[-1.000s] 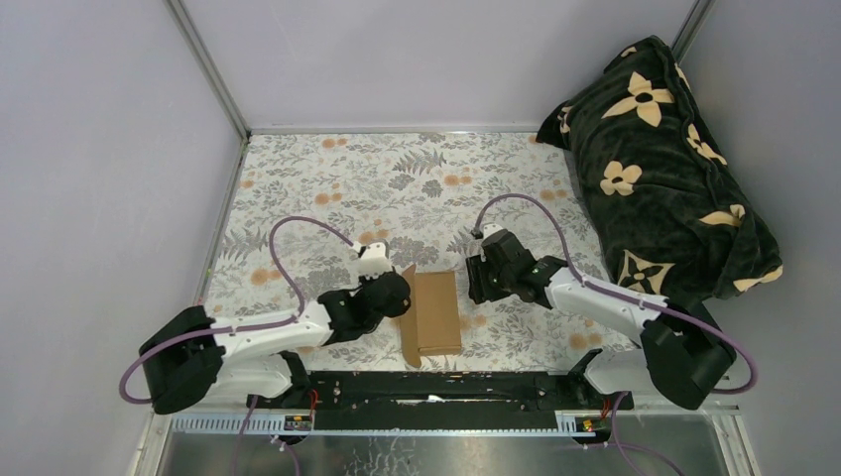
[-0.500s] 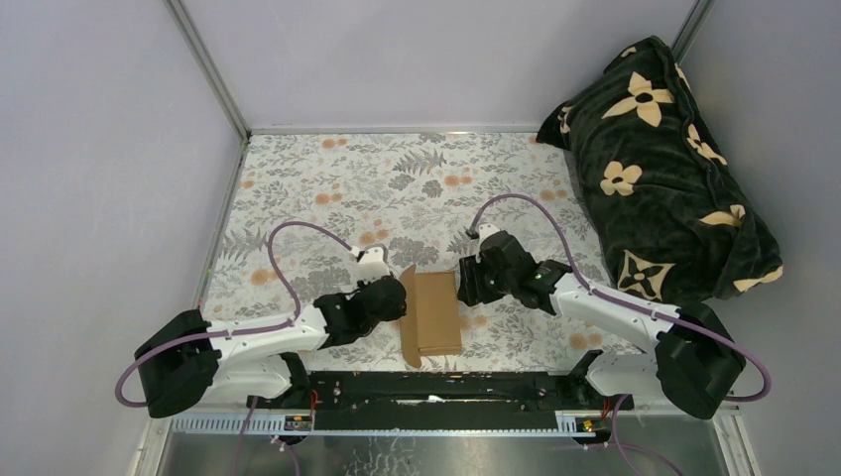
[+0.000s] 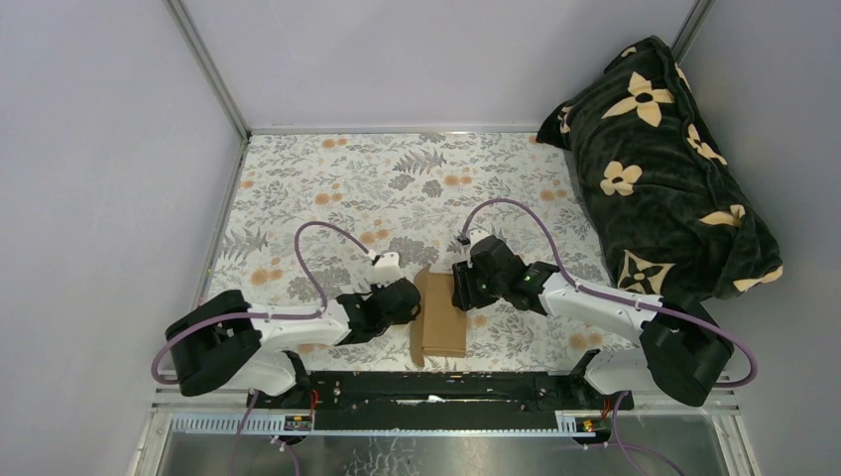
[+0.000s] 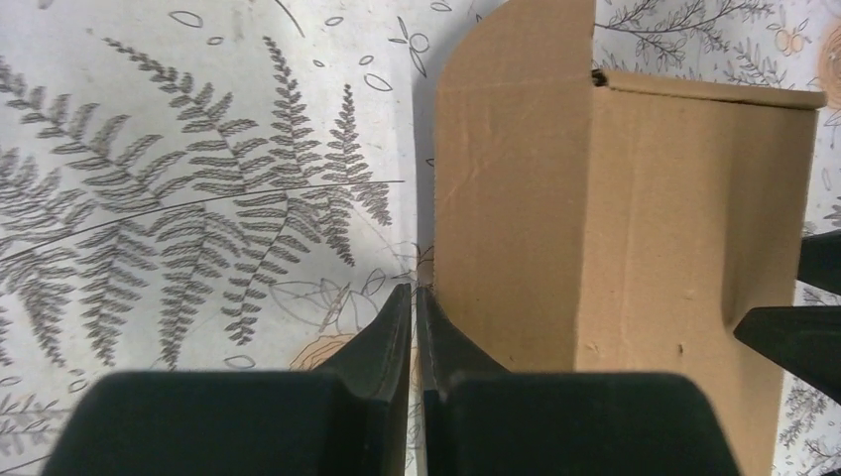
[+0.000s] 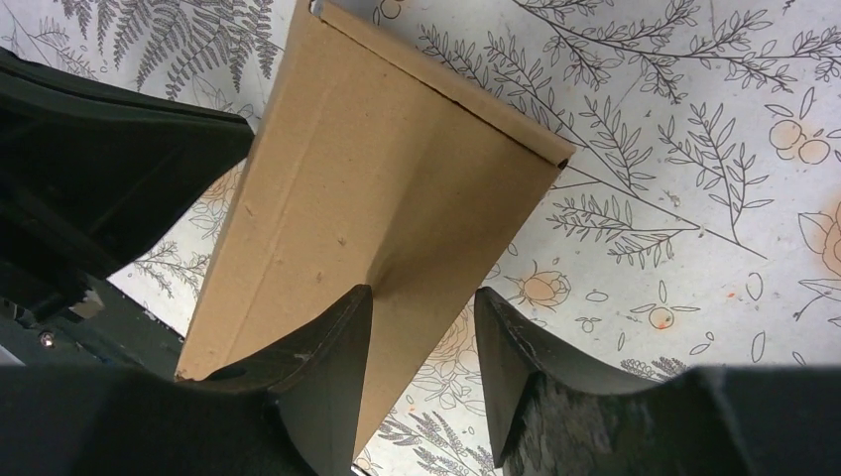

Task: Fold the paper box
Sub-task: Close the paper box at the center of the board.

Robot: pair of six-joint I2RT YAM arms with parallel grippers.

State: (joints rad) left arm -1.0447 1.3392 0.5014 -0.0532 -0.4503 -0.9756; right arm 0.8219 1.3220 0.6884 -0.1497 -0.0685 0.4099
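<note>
Half done at best, my read: paper box (image 3: 439, 315) lies on the floral tablecloth (image 3: 337, 188) near the table's near edge, between the two arms; main panels look creased over into a low rectangular body; the left side flap (image 4: 506, 198), with its rounded corner, stands out from the body, not tucked; whether the ends are closed I can't tell from these views; left to do, as I judge it: fold that flap in and close whatever else is loose.

Left gripper (image 4: 414, 293): fingers pressed together, nothing between them; tips sit at the free outer edge of the left flap, at or just beside the cardboard, so it looks like a push or brace, not a grasp.

Right gripper (image 5: 424, 296): jaws about halfway apart; they straddle the box's right edge, one finger (image 5: 332, 347) over the brown panel, the other finger (image 5: 526, 367) over bare cloth; no pinch visible; contact with the cardboard can't be confirmed.

Far right: dark flowered blanket (image 3: 660, 169), well apart from the work.
</note>
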